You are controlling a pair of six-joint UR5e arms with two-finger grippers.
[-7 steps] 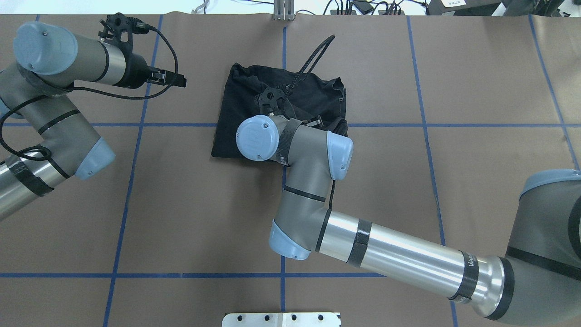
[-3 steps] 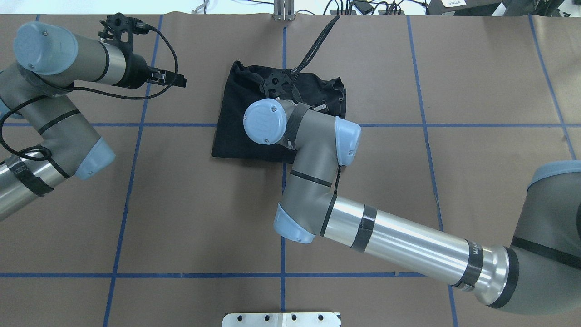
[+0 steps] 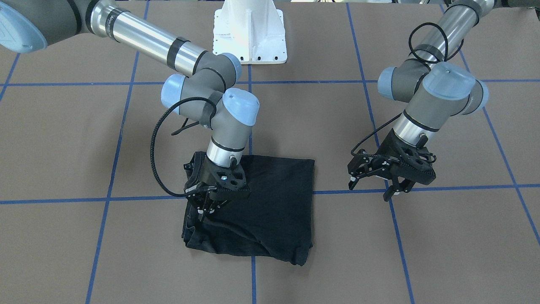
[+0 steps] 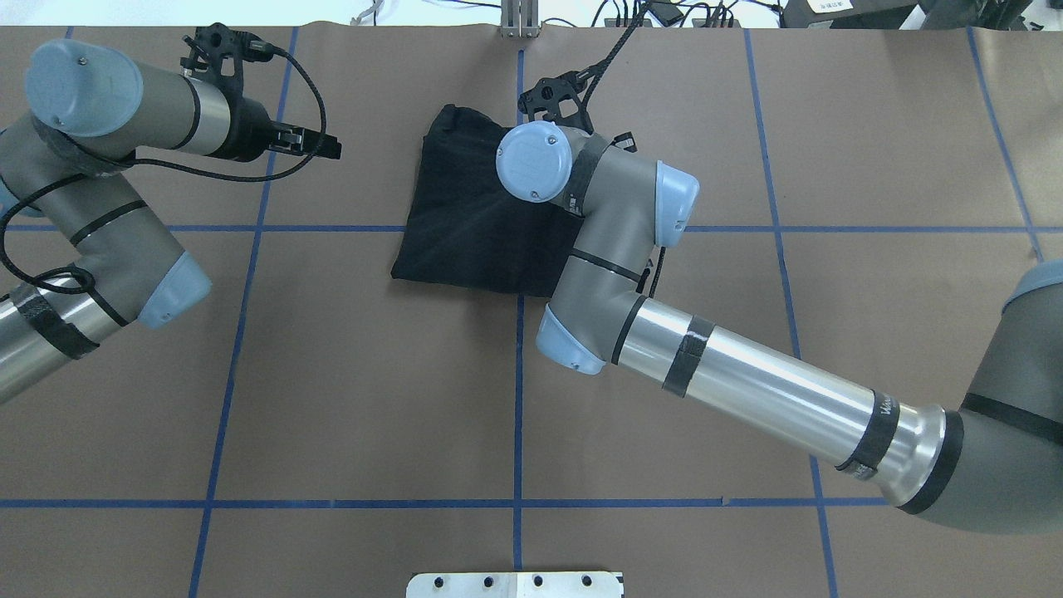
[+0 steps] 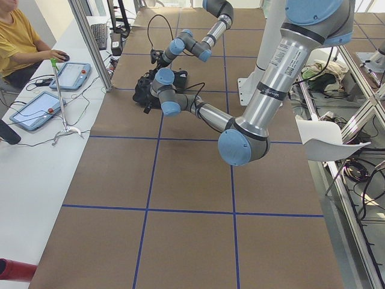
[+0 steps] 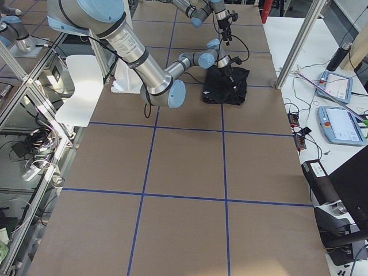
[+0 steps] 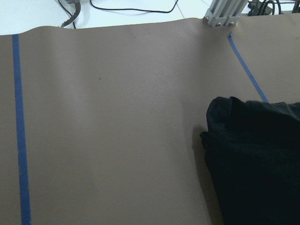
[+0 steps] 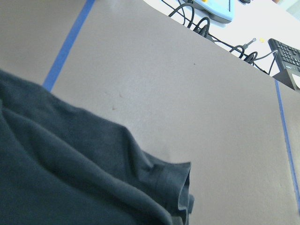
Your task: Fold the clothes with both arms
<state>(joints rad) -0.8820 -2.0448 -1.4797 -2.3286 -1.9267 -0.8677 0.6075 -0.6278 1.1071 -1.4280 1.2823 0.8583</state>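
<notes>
Near the middle of the table [image 3: 84,236], on the half away from the robot's base, the black T-shirt [image 3: 270,202] lies folded into a rough rectangle. It sits where two blue tape lines [image 3: 358,191] cross. Its near edge in the front-facing view is rumpled and thicker than the rest, and no print shows on the upper side.

The right gripper [image 3: 203,214] points down at a slant over the corner of the T-shirt on the robot's right. Its fingers look drawn close together, with their tips down at the cloth. Black on black, it is hard to tell whether they pinch a fold between them. The right wrist view shows dark fabric lying on brown table, with cables and a keyboard beyond.

The left gripper [image 3: 394,192] hangs over bare table, well apart from the T-shirt on the robot's left. Its fingers are spread with a clear gap and hold nothing. The left wrist view shows the T-shirt's edge [image 7: 211,140] from the side.
</notes>
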